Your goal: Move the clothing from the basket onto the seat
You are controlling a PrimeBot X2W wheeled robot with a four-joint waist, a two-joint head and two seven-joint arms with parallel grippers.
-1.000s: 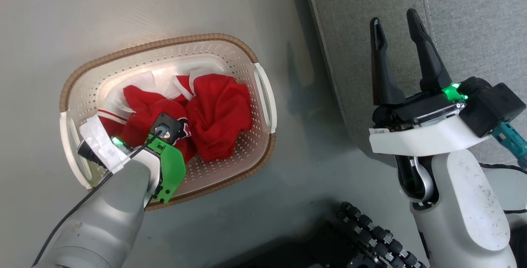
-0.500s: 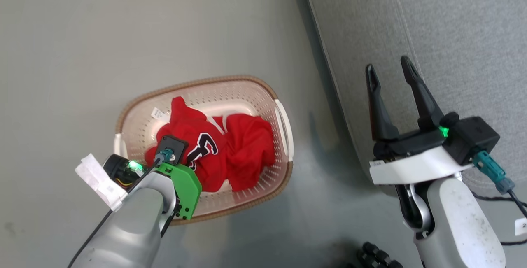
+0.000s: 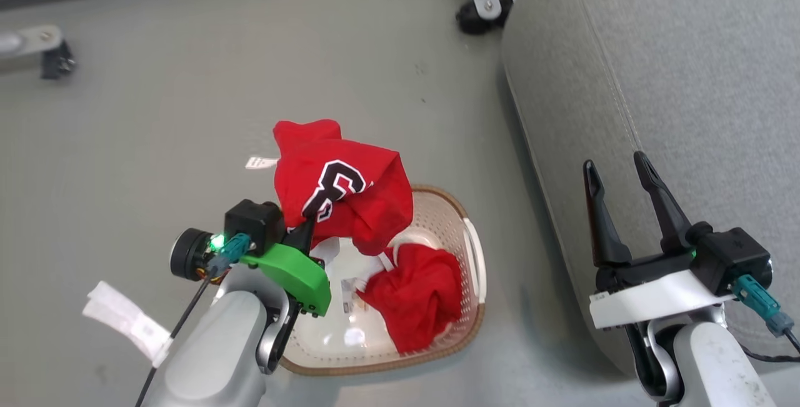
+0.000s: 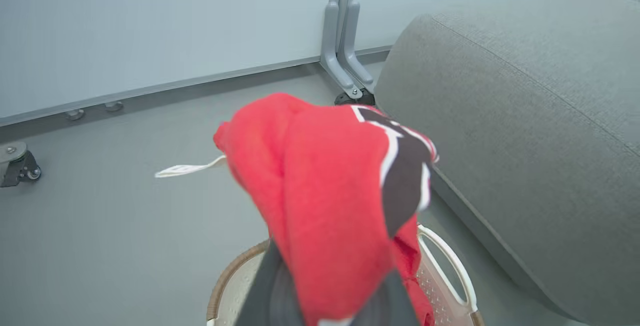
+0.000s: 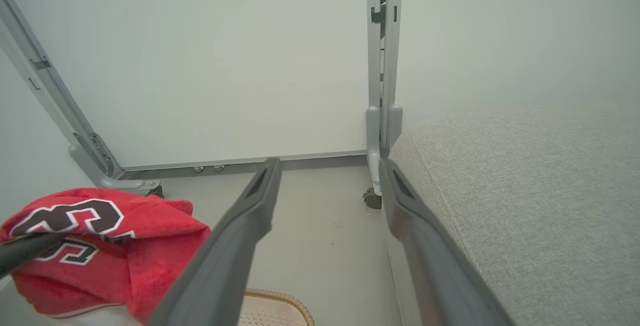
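Red soft cloth, light and limp: the lettered garment [image 3: 340, 185] hangs bunched above the basket [image 3: 434, 222], the left end effector [image 3: 306, 235] clamped on it, fingertips seemingly buried in folds. The plainer garment [image 3: 415, 304] lies inside the basket, best pinched at a raised fold. The right end effector [image 3: 614, 163] stands spread, empty, by the seat [image 3: 687, 82].

The lettered garment [image 3: 340, 166] hides the fingertips of the left hand [image 3: 306, 233]; the basket's [image 3: 473, 257] sticker [image 3: 349, 287] is too small to read.
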